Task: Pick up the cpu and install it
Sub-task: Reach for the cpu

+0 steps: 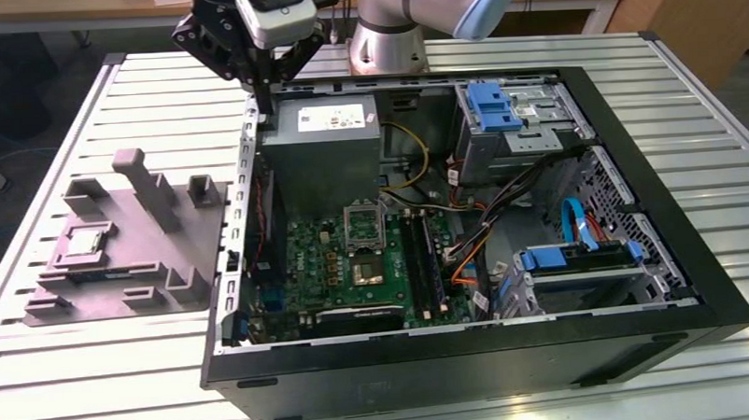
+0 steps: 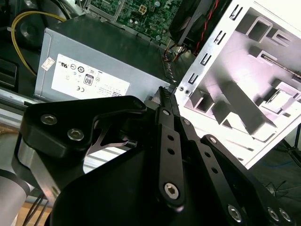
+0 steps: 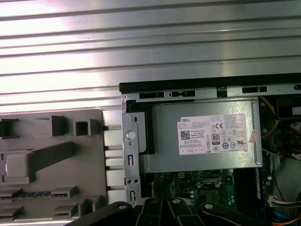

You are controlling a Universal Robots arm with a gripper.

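Fingers [image 1: 265,83]: exterior view, mine are pressed together on nothing, just above the case wall [image 1: 250,149] by the power supply [image 1: 328,146]. Dropping here, I judge I'd strike that metal edge.
Cpu [image 1: 81,242]: lies in the grey tray [image 1: 165,273] on the counter [image 1: 106,369], well apart from my fingers, toward the exterior view's left.
Second wrist view: fingers [image 2: 165,108] closed and empty. Arriving like this, I'd likely nudge the chip rather than grip it.
First wrist view: cpu [image 3: 18,165] rests in its tray pocket, off to one side of my fingers [image 3: 153,207].
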